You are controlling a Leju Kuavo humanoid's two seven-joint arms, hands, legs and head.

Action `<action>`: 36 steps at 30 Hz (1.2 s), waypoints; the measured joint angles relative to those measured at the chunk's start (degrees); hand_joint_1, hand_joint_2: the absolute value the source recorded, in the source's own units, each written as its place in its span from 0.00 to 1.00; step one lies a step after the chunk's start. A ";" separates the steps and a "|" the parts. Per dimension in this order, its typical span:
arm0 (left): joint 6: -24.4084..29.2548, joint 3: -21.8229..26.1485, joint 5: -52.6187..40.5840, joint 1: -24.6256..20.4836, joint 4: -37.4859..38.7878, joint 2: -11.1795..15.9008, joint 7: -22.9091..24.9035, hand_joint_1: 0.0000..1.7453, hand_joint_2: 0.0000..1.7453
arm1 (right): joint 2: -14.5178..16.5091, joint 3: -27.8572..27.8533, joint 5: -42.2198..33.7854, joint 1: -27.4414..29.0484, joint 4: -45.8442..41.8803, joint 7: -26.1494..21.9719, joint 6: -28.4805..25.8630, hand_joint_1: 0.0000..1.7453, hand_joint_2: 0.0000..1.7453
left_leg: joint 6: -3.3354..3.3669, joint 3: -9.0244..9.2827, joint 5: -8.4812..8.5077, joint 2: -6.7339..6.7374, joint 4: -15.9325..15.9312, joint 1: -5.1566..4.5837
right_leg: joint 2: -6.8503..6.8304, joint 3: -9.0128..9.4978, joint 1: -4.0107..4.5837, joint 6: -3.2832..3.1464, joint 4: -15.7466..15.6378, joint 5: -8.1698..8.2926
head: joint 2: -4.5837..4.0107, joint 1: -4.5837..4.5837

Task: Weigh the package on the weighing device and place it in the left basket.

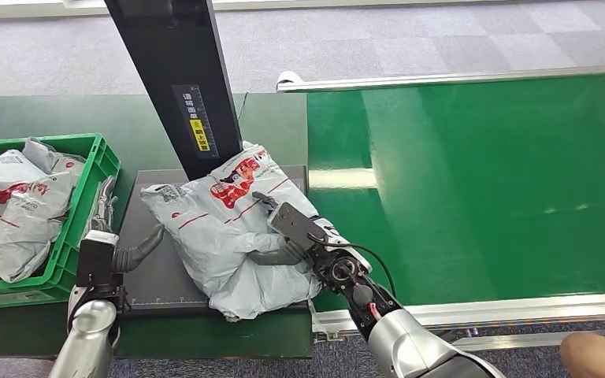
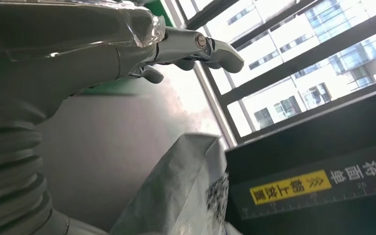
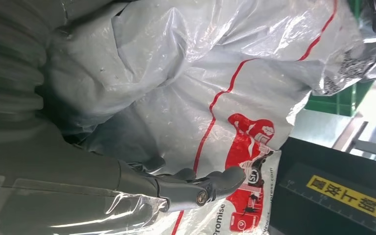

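Package (image 1: 228, 228): a grey plastic mailer with red print, lying crumpled on the dark platform of the weighing device (image 1: 154, 268), its far end up against the black upright post (image 1: 181, 79). You will find its long axis running from far to near, slanting a little to the right as it comes toward you. Right hand (image 1: 287, 228): on the package's right flank, fingers laid over and curled into the plastic; the right wrist view shows the fingers (image 3: 215, 181) pressed against the printed face, so read it as gripping the bag. Left hand (image 1: 122, 248): at the left edge of the platform, just beside the package's left side; the left wrist view shows its fingers (image 2: 210, 49) held apart with nothing in them, the bag's corner lying close beyond. Left basket (image 1: 87, 146): green crate, left of the scale and touching its edge, already holding other grey mailers (image 1: 20, 209). The package thus lies between your two hands, the basket past the left one; judge the carry as a leftward move across the platform. Green conveyor belt (image 1: 480, 181): right of the scale.
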 joint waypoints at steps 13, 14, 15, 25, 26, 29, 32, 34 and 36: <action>3.02 4.80 -3.54 -4.17 -6.69 3.48 -0.93 0.00 1.00 | -2.21 -3.99 -2.79 4.12 -8.91 -2.70 1.14 0.00 1.00 | 0.00 -0.03 0.00 0.00 0.00 0.00 | 0.01 -0.01 0.00 0.00 0.00 0.00 | 0.00 0.00; 3.03 5.13 -3.66 -4.03 -7.47 3.60 -0.98 0.00 1.00 | -2.44 -4.21 -2.80 4.51 -9.27 -2.87 1.21 0.00 1.00 | 0.00 -0.04 0.00 0.00 0.00 0.00 | 0.01 -0.02 0.00 0.00 0.00 -0.01 | 0.00 0.00; 3.06 5.37 -3.78 -3.92 -8.12 3.70 -1.05 0.00 1.00 | -2.65 -4.40 -2.80 4.84 -9.62 -3.00 1.24 0.00 1.00 | 0.00 -0.04 0.00 0.00 0.00 0.00 | 0.00 -0.02 0.00 0.00 0.00 -0.01 | 0.00 -0.01; -1.55 5.07 -5.24 -5.72 -13.75 4.89 -1.05 0.00 1.00 | -4.26 -7.50 -3.45 8.87 -14.67 -4.66 0.25 0.00 1.00 | 0.00 -0.01 0.01 0.00 0.01 0.00 | 0.00 -0.02 0.00 0.00 0.00 0.00 | 0.00 -0.01; -3.04 4.25 -5.49 -6.15 -14.11 5.01 -0.58 0.00 1.00 | -4.38 -7.86 -3.53 9.27 -15.25 -4.73 0.31 0.00 1.00 | 0.00 -0.01 0.01 -0.01 0.01 0.00 | 0.00 -0.01 0.00 0.00 0.00 0.00 | 0.00 -0.01; -7.17 0.89 -5.93 -7.08 -15.07 5.06 0.60 0.00 1.00 | -4.63 -8.83 -3.76 10.20 -16.64 -4.88 0.56 0.00 1.00 | 0.01 -0.01 0.00 0.00 0.01 -0.02 | 0.00 -0.01 -0.02 0.01 0.00 0.00 | 0.00 0.01; -10.15 -2.93 -5.49 -7.48 -15.75 4.93 1.22 0.00 1.00 | -4.70 -9.61 -3.84 10.80 -17.36 -4.99 0.77 0.00 1.00 | 0.01 -0.02 0.00 0.01 0.01 -0.03 | 0.01 -0.02 -0.03 0.01 0.00 0.01 | 0.00 0.00; -11.42 -4.76 -4.99 -7.60 -15.99 4.82 1.47 0.00 1.00 | -4.73 -9.91 -3.84 11.04 -17.56 -5.12 0.86 0.00 1.00 | 0.01 -0.02 0.00 0.01 0.01 -0.03 | 0.01 -0.03 -0.03 0.01 -0.01 0.01 | 0.00 -0.01; -14.04 -6.56 -4.30 -7.73 -16.08 4.75 1.84 0.00 1.00 | -4.75 -10.22 -3.83 11.14 -17.59 -5.28 0.93 0.00 1.00 | 0.00 -0.02 0.00 0.00 0.01 -0.03 | 0.01 -0.05 -0.03 0.01 -0.01 0.00 | 0.00 -0.02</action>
